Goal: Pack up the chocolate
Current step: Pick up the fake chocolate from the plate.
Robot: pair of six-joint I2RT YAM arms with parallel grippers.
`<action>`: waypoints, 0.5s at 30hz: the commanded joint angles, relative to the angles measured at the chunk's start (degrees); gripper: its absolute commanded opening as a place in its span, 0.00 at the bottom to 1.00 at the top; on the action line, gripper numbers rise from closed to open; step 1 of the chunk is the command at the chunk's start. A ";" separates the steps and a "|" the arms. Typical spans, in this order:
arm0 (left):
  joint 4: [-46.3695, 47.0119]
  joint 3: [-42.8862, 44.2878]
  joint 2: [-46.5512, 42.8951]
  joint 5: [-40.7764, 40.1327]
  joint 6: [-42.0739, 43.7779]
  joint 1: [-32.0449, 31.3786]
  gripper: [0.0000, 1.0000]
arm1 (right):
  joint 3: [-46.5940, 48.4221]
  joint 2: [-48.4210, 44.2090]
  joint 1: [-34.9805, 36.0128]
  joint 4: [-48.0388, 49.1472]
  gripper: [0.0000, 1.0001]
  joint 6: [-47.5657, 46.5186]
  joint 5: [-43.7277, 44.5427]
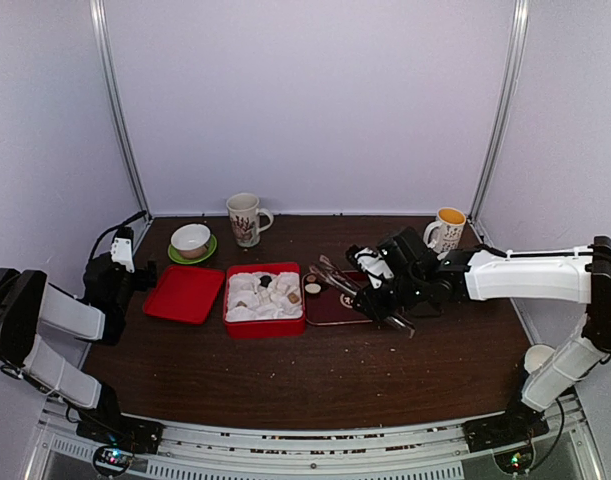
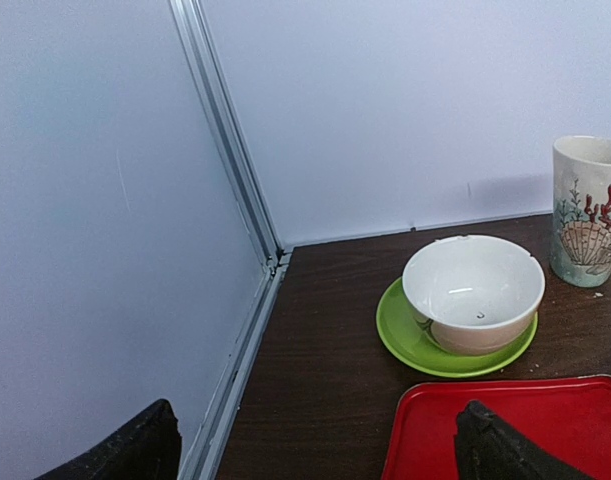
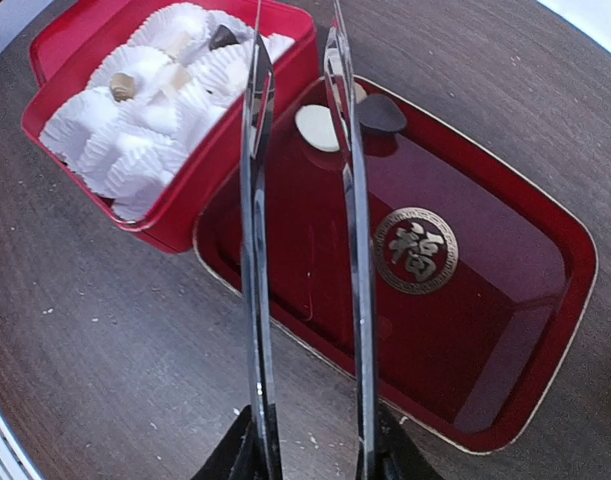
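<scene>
A red box (image 1: pixel 263 322) with white fluted paper cups holds several chocolate pieces (image 1: pixel 283 290); in the right wrist view a brown one (image 3: pixel 123 86) and a dark one (image 3: pixel 222 37) show. Beside it a dark red tray (image 1: pixel 337 312) carries a cream piece (image 3: pixel 315 128) and a dark brown piece (image 3: pixel 383 113) at its corner nearest the box. My right gripper (image 1: pixel 319 268) holds long metal tongs, open and empty, with tips (image 3: pixel 297 25) above that corner. My left gripper (image 1: pixel 135 275) is open and empty (image 2: pixel 315 455) at the left edge of the red lid (image 1: pixel 185 293).
A white bowl on a green saucer (image 1: pixel 191 240) (image 2: pixel 473 290) and a shell-pattern mug (image 1: pixel 245 218) (image 2: pixel 590 210) stand at the back left. A mug with an orange inside (image 1: pixel 446 230) stands back right. A white cup (image 1: pixel 538 357) sits by the right arm's base.
</scene>
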 commanded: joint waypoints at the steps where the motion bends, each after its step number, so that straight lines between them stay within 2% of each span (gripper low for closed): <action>1: 1.76 0.06 -0.05 0.60 0.32 0.43 0.98 | -1.30 -1.35 -1.49 -1.24 0.34 1.80 3.31; 8: 1.82 0.06 -0.06 0.57 0.32 0.42 0.98 | 1.86 3.86 -3.27 -3.52 0.34 2.88 0.63; 15: 1.79 0.03 -0.08 0.55 0.25 0.42 0.98 | 6.49 9.71 -3.25 -6.53 0.38 3.20 -1.29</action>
